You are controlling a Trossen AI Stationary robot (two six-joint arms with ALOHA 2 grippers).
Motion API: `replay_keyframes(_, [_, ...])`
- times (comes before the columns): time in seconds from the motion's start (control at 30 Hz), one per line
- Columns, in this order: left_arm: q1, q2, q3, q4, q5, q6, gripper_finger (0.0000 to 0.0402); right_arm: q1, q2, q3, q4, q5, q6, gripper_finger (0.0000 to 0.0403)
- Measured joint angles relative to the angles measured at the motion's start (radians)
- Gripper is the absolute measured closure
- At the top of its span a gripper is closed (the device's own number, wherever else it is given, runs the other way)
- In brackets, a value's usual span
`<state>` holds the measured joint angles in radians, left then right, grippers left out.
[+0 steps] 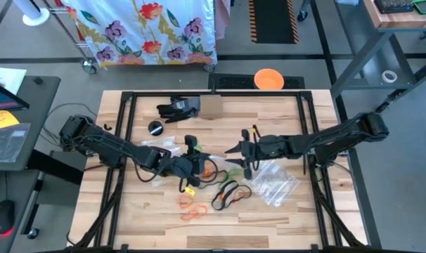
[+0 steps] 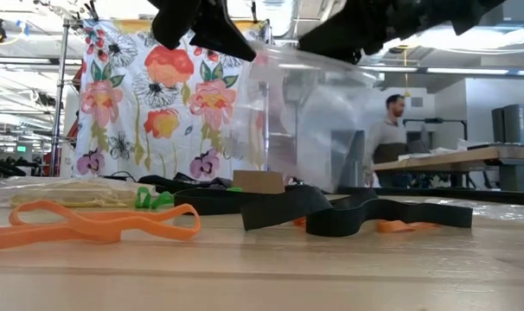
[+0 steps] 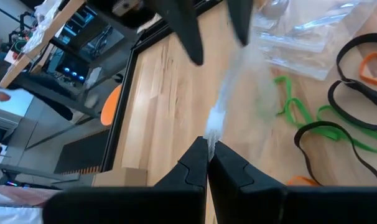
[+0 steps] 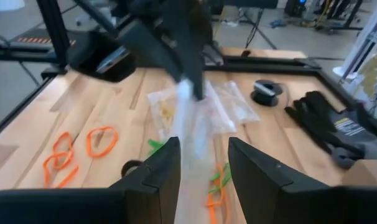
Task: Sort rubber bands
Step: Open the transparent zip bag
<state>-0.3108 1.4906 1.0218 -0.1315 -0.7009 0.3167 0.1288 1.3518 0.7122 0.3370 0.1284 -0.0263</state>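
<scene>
On counter (image 1: 283, 211), rubber bands (image 1: 227, 193): light, floppy, thin; best pinched mid-loop. Left gripper (image 3: 207, 152) clamped on clear bag (image 3: 235, 81); right gripper (image 4: 204, 162) part open.

This is a robot lab or workshop. The wooden worktop (image 1: 269, 211) has a black metal frame (image 1: 125, 112) bolted around it, and two robot arms reach over it. The floor (image 1: 58, 53) is bare grey concrete. A side desk (image 1: 16, 133) holds a keyboard (image 1: 2, 146) and a mouse (image 1: 3, 215). Far back, a person (image 2: 390, 130) stands by long work benches (image 2: 469, 160) under bright ceiling lights. A flowered cloth (image 1: 150, 28) hangs on a rolling rack.
</scene>
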Motion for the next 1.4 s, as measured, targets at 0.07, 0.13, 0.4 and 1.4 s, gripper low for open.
replay_keyframes(0.07, [0.003, 0.000, 0.000, -0.001, 0.000, -0.004, 0.0401, 0.010, 0.011, 0.020, -0.006, 0.000, -0.001, 0.0273])
replay_keyframes(0.13, [0.004, 0.000, 0.000, 0.000, 0.000, -0.005, 0.0401, 0.017, 0.011, 0.030, -0.021, 0.000, -0.001, 0.0273])
replay_keyframes(0.4, [0.004, 0.000, 0.000, 0.000, 0.000, -0.006, 0.0401, 0.027, 0.009, 0.031, 0.002, 0.022, -0.024, 0.0273])
replay_keyframes(1.4, [0.003, 0.000, 0.000, 0.037, 0.045, -0.007, 0.0401, 0.019, 0.009, 0.031, -0.088, 0.113, -0.032, 0.0319])
